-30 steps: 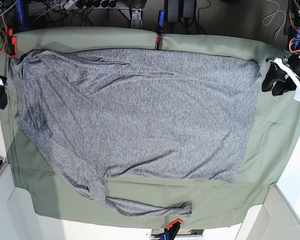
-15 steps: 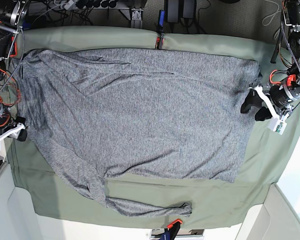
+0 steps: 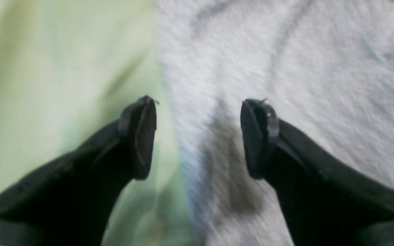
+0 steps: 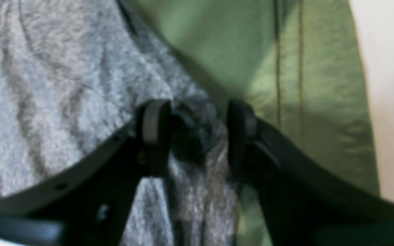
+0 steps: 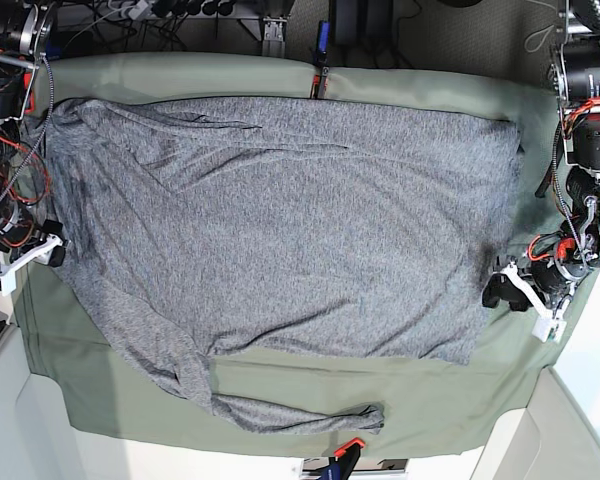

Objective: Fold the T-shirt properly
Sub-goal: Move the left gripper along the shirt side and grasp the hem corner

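Note:
The heather-grey T-shirt lies spread flat on the olive-green table cloth. One long sleeve trails along the front. My left gripper is open at the shirt's right edge near the front corner. In the left wrist view the gripper straddles that edge, one finger over the cloth and one over the shirt. My right gripper is open at the shirt's left edge. In the right wrist view the gripper has a bump of shirt between its fingers, beside the cloth.
Orange clamps hold the cloth at the back edge and the front edge. Cables and arm bases crowd the back left corner and the back right corner. Pale table surface lies beyond the cloth on the right.
My left gripper has moved along the shirt's right edge toward the front corner. My right gripper has come from the table's left side in onto the shirt's left edge. The shirt has not moved.

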